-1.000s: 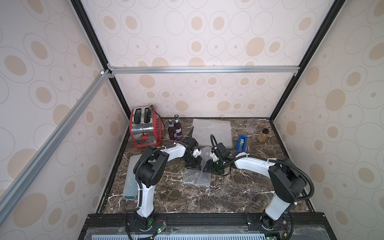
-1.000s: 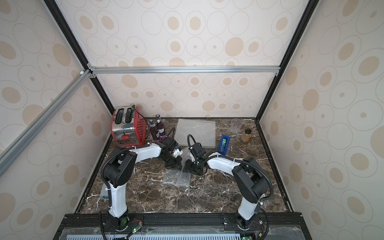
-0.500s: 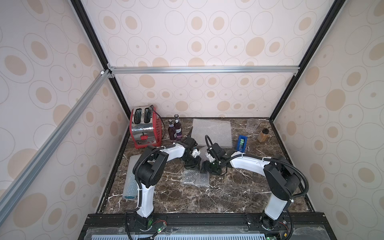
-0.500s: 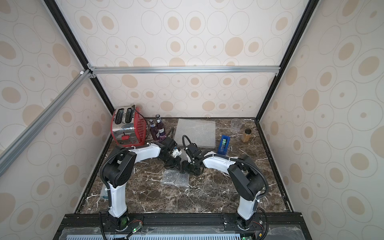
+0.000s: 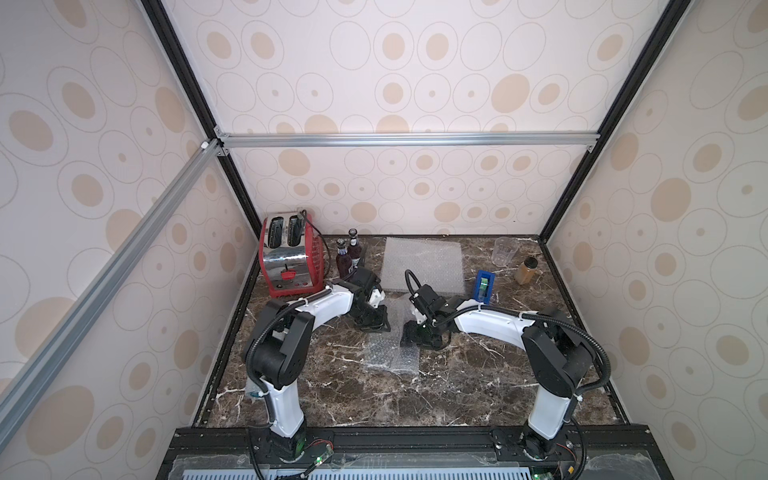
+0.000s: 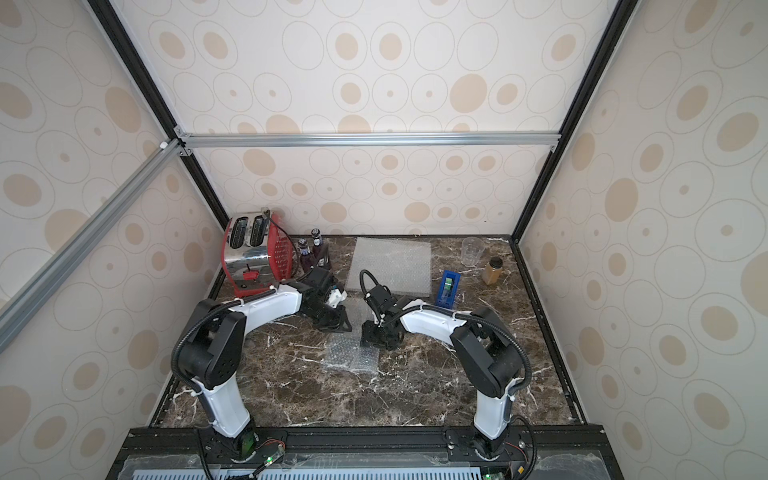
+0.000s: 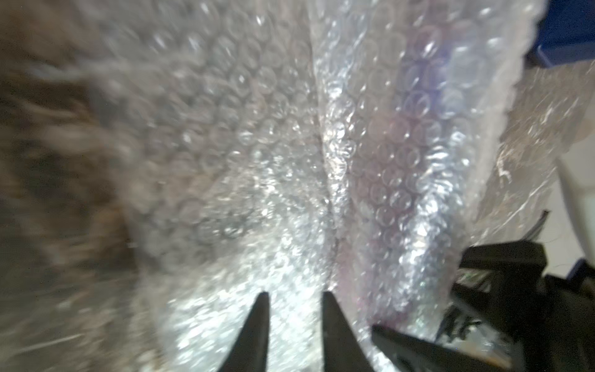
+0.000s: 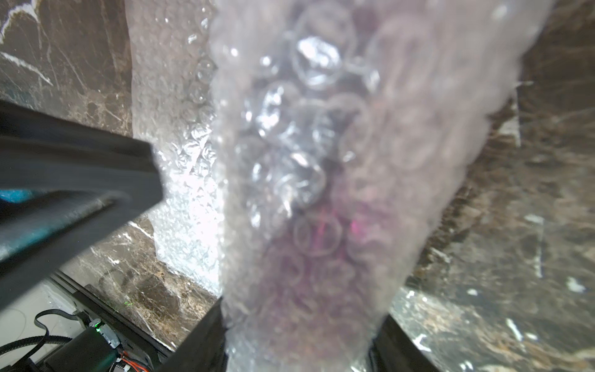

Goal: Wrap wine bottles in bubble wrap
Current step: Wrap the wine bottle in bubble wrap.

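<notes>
A wine bottle with purple liquid [image 8: 322, 225] lies rolled in bubble wrap [image 7: 412, 161], and my right gripper [image 8: 299, 335] is part open around it, one jaw on each side. The loose end of that sheet [image 5: 388, 355] trails flat toward the left of the table. My left gripper [image 7: 295, 294] is open just beside the roll, over the wrap, with nothing between its fingers. In both top views the grippers [image 5: 376, 324] [image 5: 417, 338] sit close together mid-table. Two more wine bottles [image 5: 349, 255] stand by the toaster. A stack of bubble wrap sheets [image 5: 424, 266] lies at the back.
A red toaster [image 5: 291, 257] stands at the back left against the wall. To the right of the sheets are a blue tape dispenser [image 5: 484, 286], a clear cup [image 5: 505, 251] and an amber jar [image 5: 525, 270]. The dark marble table [image 5: 415, 399] is walled on three sides.
My left gripper has gone from shut to open, letting go of the wrap. The right gripper has stayed almost in place with the wrapped bottle.
</notes>
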`<act>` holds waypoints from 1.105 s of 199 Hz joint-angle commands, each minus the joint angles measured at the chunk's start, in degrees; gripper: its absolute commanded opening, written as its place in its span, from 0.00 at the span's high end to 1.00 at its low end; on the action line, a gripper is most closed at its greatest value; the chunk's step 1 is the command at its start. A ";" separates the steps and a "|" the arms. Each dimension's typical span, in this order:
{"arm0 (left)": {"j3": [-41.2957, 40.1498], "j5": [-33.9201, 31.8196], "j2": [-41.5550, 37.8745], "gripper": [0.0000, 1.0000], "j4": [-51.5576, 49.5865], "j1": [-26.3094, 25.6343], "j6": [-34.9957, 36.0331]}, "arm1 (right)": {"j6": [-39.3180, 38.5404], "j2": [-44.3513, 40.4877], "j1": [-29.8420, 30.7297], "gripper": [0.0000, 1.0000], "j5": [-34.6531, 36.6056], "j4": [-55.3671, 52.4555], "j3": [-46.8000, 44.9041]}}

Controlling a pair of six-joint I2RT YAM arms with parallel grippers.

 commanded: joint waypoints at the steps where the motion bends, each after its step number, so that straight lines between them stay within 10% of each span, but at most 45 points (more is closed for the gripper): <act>1: -1.93 -4.28 -3.32 0.50 -0.50 2.55 0.76 | -0.63 1.89 0.37 0.38 3.03 -3.59 0.85; 68: -0.97 -1.51 4.07 0.51 1.18 4.19 -0.75 | -0.47 2.63 0.62 0.38 2.60 -3.80 2.23; 154: -2.00 2.73 6.01 1.00 3.43 3.84 -2.50 | -0.99 3.07 0.62 0.38 2.41 -3.48 2.28; 220: -2.54 10.26 -0.22 1.00 6.19 2.54 -3.57 | -0.87 3.61 0.63 0.39 0.93 -2.26 2.74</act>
